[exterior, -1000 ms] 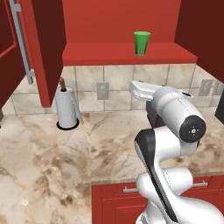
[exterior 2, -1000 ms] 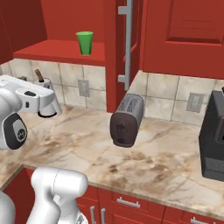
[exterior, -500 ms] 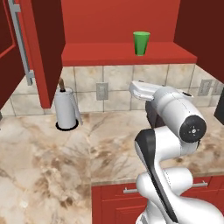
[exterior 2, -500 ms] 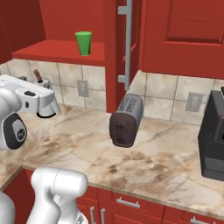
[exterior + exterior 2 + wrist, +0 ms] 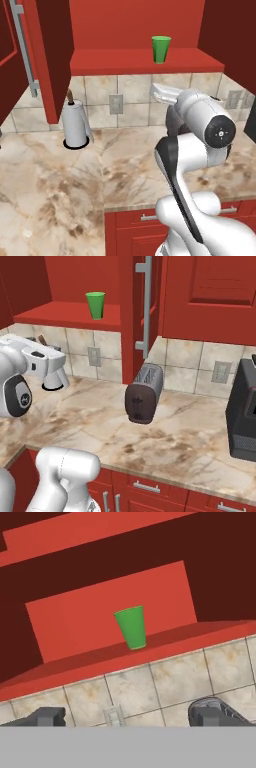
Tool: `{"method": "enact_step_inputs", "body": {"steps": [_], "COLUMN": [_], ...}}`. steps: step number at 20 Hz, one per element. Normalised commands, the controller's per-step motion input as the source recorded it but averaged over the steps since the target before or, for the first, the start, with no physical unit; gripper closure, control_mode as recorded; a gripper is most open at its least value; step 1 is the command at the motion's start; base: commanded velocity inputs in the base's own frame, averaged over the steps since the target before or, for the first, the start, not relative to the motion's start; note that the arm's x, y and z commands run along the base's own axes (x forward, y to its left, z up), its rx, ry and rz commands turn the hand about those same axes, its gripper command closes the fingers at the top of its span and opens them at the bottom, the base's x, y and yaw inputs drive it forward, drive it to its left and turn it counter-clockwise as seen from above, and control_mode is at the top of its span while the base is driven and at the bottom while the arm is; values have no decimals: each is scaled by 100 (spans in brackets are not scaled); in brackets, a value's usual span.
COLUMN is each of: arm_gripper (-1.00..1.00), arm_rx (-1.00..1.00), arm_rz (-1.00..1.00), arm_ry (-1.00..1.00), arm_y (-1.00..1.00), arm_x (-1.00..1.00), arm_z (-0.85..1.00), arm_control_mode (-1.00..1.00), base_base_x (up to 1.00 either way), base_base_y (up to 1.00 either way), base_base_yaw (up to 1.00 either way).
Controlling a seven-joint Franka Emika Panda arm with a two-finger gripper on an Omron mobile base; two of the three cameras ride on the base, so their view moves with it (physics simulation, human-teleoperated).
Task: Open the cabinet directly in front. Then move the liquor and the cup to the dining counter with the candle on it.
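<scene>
The cabinet (image 5: 47, 65) stands open, both doors swung wide, left door with its silver bar handle (image 5: 24, 47) at the left edge of the left base view. Step one judged done. Paper-towel roll (image 5: 75, 125) sits on the marble worktop (image 5: 55, 185) near the back wall, below the cabinet's left end. The cup (image 5: 161, 49) stands upright on the cabinet shelf (image 5: 110, 62), toward its right end, close to the front edge. No liquor bottle seen on the shelf. The gripper (image 5: 127, 717) hangs below the shelf, aimed up at the cup, fingers spread wide, nothing between them. Toaster (image 5: 144, 393) on the worktop further right. Cup not yet grasped; carrying to the dining counter remains.
</scene>
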Motion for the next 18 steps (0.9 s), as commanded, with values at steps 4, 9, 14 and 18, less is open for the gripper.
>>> {"method": "enact_step_inputs", "body": {"steps": [4, 9, 14, 18], "arm_gripper": [-100, -100, -100, -100], "arm_rx": [3, 5, 7, 0], "arm_rz": [-10, -5, 1, 4], "arm_ry": [41, 32, 20, 0], "arm_y": [-29, -48, -54, -8], "arm_x": [0, -12, -10, -4], "arm_z": [59, 50, 31, 1], "arm_control_mode": [-100, -100, -100, -100], "base_base_x": [0, 0, 0, 0], "base_base_y": [0, 0, 0, 0], "base_base_yaw": [0, 0, 0, 0]}}
